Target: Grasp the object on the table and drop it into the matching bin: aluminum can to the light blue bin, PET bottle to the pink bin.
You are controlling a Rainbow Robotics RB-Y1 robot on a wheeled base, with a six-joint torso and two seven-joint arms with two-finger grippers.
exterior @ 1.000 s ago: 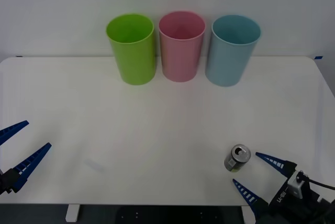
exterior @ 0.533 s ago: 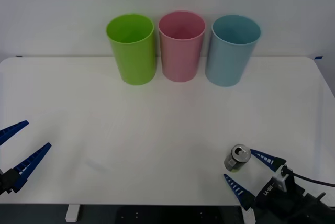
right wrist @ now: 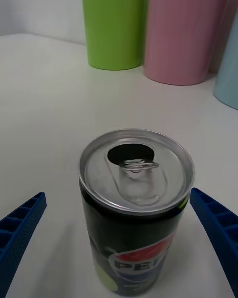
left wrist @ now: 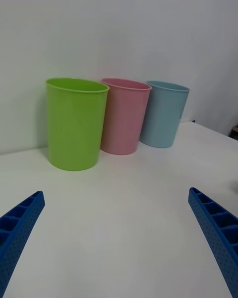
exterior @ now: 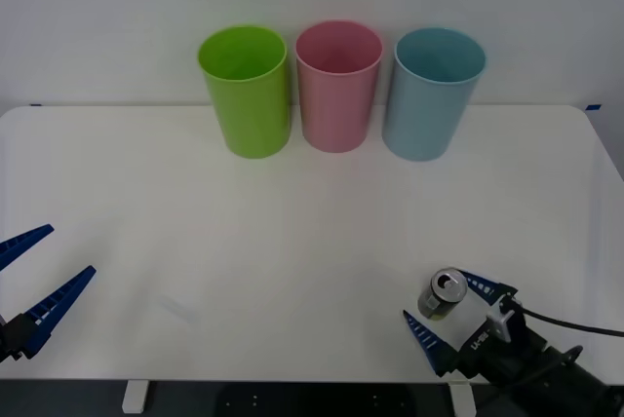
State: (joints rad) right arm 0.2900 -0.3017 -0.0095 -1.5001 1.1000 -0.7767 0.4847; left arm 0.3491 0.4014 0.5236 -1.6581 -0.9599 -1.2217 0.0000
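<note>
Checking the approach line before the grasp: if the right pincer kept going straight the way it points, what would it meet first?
The aluminum can: it stands upright directly ahead of the open right pincer, between its fingers. The pink bin lies farther along that line, though depth is hard to judge.

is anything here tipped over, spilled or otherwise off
Nothing stands out. The aluminum can stands upright on the table, already opened, between the open right gripper's fingers. All three bins are upright.

The can stands upright on the tabletop between the right gripper's spread fingers — green, pink bins beyond.
</note>
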